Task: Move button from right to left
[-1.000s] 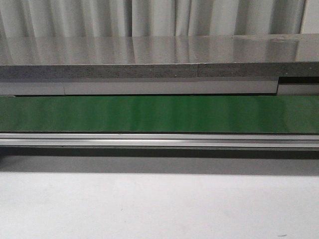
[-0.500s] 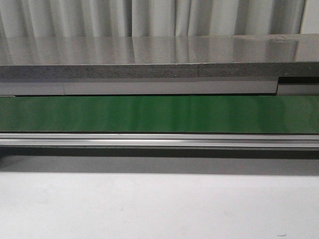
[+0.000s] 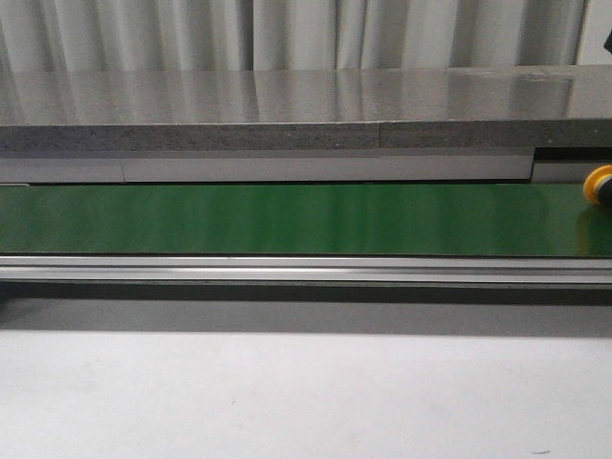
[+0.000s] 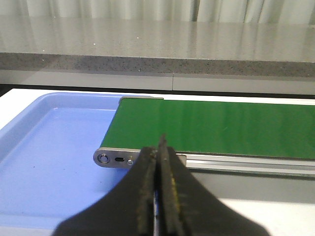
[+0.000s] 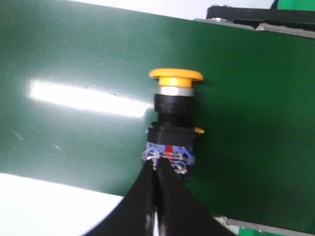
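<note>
The button [image 3: 599, 184], a yellow-orange cap on a black body, shows at the far right edge of the green conveyor belt [image 3: 287, 218] in the front view. In the right wrist view it [image 5: 174, 118] lies on the belt [image 5: 74, 59], cap pointing away, its blue and red end toward my fingers. My right gripper [image 5: 156, 164] is shut, its tips touching or just short of that blue end, with nothing between the jaws. My left gripper [image 4: 160, 147] is shut and empty, hanging over the belt's left end [image 4: 236, 128]. Neither gripper shows in the front view.
A light blue tray [image 4: 49, 147] sits under and beside the belt's left end. A grey stone counter [image 3: 287, 105] runs behind the belt. A metal rail [image 3: 287, 268] lines the belt's front, with the white table [image 3: 287, 402] before it.
The button has come into the front view at the belt's far right edge; it was not there in the earlier frames. A small dark piece has also come into view at the upper right edge, above the counter.
</note>
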You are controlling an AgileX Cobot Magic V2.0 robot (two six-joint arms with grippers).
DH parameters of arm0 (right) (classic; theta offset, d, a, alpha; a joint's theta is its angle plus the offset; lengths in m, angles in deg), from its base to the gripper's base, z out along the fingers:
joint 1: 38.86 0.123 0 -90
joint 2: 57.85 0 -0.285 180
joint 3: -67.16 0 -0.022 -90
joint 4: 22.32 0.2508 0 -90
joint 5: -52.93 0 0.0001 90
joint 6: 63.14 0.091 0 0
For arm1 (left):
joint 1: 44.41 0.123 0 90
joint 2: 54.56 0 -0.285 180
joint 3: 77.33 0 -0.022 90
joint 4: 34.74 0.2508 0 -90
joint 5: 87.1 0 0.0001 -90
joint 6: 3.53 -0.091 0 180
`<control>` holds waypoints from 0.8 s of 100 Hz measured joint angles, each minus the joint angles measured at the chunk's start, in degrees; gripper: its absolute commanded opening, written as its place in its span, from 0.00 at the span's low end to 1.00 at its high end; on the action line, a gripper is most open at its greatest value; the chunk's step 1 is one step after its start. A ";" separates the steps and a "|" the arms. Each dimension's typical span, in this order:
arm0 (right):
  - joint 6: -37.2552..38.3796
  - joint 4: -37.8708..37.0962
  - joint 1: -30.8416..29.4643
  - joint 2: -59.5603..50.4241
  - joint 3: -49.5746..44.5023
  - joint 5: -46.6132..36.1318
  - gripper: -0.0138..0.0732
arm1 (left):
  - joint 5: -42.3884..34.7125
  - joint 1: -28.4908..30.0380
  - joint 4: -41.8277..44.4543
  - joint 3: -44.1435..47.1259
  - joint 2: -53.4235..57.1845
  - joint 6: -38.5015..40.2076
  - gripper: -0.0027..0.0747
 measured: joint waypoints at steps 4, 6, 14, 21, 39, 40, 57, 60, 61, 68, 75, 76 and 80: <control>0.12 -0.62 0.00 -1.72 -1.83 -1.62 0.08 | 0.00 0.00 0.00 0.00 0.00 0.00 0.01; 0.12 -0.75 0.00 -2.58 -2.75 -2.40 0.08 | 0.00 0.00 0.00 0.00 0.00 0.00 0.01; 0.42 -2.47 0.00 -6.01 -6.05 -4.91 0.08 | 0.00 0.00 0.00 0.00 0.00 0.00 0.01; 2.31 -4.29 0.00 -8.88 -8.91 -6.68 0.08 | 0.00 0.00 0.00 0.00 0.00 0.00 0.01; 8.98 -8.97 0.00 -16.46 -15.74 -12.28 0.08 | 0.00 0.00 0.00 0.00 0.00 0.00 0.01; 9.10 -9.07 0.00 -17.08 -15.98 -12.86 0.08 | 0.00 0.00 0.00 0.00 0.00 0.00 0.01; 10.12 -9.78 0.00 -24.36 -21.55 -18.42 0.08 | 0.00 0.00 0.00 0.00 0.00 0.00 0.01; 10.12 -9.78 0.00 -25.60 -22.40 -19.12 0.08 | 0.00 0.00 0.00 0.00 0.00 0.00 0.01; 10.12 -9.78 0.00 -26.22 -22.62 -19.47 0.08 | 0.00 0.00 0.00 0.00 0.00 0.00 0.01; 10.12 -9.93 0.00 -29.18 -24.76 -21.16 0.08 | 0.00 0.00 0.00 0.00 0.00 0.00 0.01; 10.12 -9.93 0.00 -32.13 -27.07 -22.58 0.08 | 0.00 0.00 0.00 0.00 0.00 0.00 0.01; 10.12 -9.93 0.00 -32.42 -27.53 -22.87 0.08 | 0.00 0.00 0.00 0.00 0.00 0.00 0.01; 10.12 -9.93 0.00 -34.12 -28.71 -23.57 0.08 | 0.00 0.00 0.00 0.00 0.00 0.00 0.01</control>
